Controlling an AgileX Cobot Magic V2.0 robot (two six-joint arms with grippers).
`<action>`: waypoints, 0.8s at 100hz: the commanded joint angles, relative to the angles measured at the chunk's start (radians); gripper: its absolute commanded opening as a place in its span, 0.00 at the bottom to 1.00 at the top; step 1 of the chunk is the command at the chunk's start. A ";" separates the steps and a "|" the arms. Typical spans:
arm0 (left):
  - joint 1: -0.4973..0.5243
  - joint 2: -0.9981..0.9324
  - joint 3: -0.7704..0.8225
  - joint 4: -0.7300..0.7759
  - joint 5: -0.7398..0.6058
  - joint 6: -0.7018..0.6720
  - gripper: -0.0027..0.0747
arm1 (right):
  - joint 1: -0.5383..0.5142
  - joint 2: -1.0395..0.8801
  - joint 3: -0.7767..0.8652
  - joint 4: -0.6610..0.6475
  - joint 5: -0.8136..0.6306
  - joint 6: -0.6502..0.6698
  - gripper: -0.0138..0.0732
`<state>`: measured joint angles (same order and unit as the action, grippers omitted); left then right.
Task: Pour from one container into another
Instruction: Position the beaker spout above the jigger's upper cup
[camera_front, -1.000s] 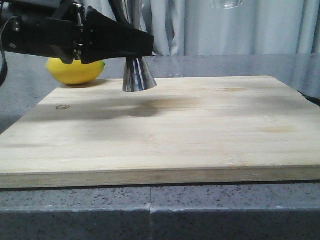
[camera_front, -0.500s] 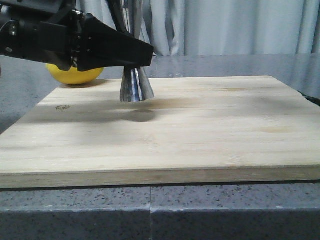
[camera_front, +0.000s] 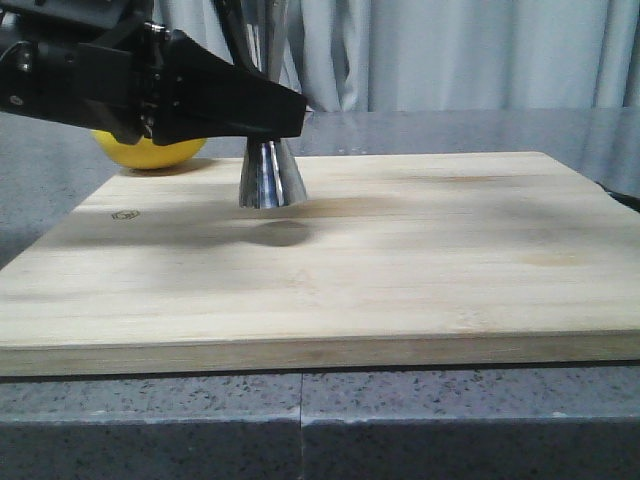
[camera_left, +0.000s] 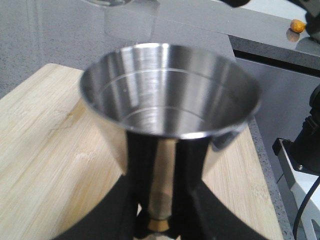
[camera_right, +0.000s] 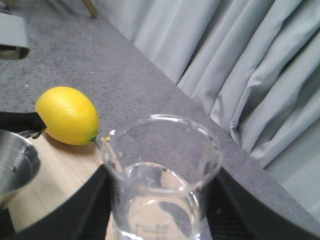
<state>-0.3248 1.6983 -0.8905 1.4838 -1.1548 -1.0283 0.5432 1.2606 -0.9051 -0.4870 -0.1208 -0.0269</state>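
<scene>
My left gripper (camera_front: 285, 110) is shut on the steel jigger (camera_front: 271, 175) at its narrow gold waist and holds it just above the wooden board (camera_front: 400, 250), its shadow beneath it. In the left wrist view the jigger's open top cup (camera_left: 170, 95) faces the camera, with both black fingers (camera_left: 142, 165) pressed against the waist. The right gripper (camera_right: 160, 200) is shut on the clear glass beaker (camera_right: 160, 170), which stands upright with its lip toward the jigger's rim (camera_right: 15, 165). The right gripper and the beaker are out of the front view.
A yellow lemon (camera_front: 150, 152) lies on the grey counter behind the board's far left corner, also seen as lemon (camera_right: 67, 116) in the right wrist view. Grey curtains (camera_front: 450, 50) hang behind the counter. The board's front edge lies near the counter's front.
The left gripper has lowered and shifted slightly left with the jigger, now covering more of the lemon. The beaker's base, seen at the top edge a second ago, has left the front view.
</scene>
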 joint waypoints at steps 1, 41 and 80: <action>-0.011 -0.047 -0.028 -0.032 -0.089 -0.010 0.03 | 0.014 -0.035 -0.060 -0.030 -0.038 -0.007 0.32; -0.011 -0.047 -0.063 0.008 -0.089 -0.041 0.03 | 0.064 -0.035 -0.080 -0.096 0.035 -0.007 0.32; -0.011 -0.047 -0.063 0.016 -0.089 -0.042 0.03 | 0.077 -0.035 -0.083 -0.167 0.048 -0.007 0.32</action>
<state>-0.3248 1.6983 -0.9256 1.5358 -1.1589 -1.0584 0.6174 1.2606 -0.9497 -0.6274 -0.0151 -0.0290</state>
